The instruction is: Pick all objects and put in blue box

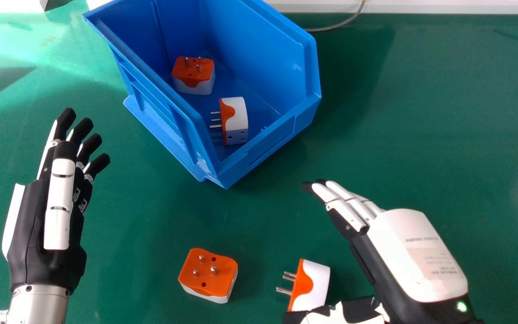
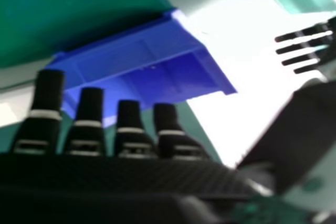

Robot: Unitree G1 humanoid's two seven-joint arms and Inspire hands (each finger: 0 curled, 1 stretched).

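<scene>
Blue plastic box (image 1: 270, 144), open-topped, was set on the far part of a green table (image 1: 421, 135), left of the middle. Inside it, two orange-and-white plug adaptors were held: one (image 1: 194, 83) with pins up, one (image 1: 236, 119) on its side.

On the near part of the table, two more were left to be boxed. The pins-up adaptor (image 1: 209, 274) was placed between the two hands. The side-lying adaptor (image 1: 315, 288) was found just to the left of the right hand (image 1: 416, 252), its pins pointed left, away from the palm, and its longer side slanted away from the robot. The thumb was placed by its near end; whether it was touched could not be told.

The right hand was opened wide, fingers nearly straight and aimed forward and left towards the box; nothing was held. The left hand (image 1: 68, 193) was also open and empty, thumb and fingers extended, near the left edge.

By judgement, the side-lying adaptor was best suited to the right hand, the nearer one. A leftward shift of the palm was called for before the fingers were closed; otherwise it might be nudged away.
</scene>
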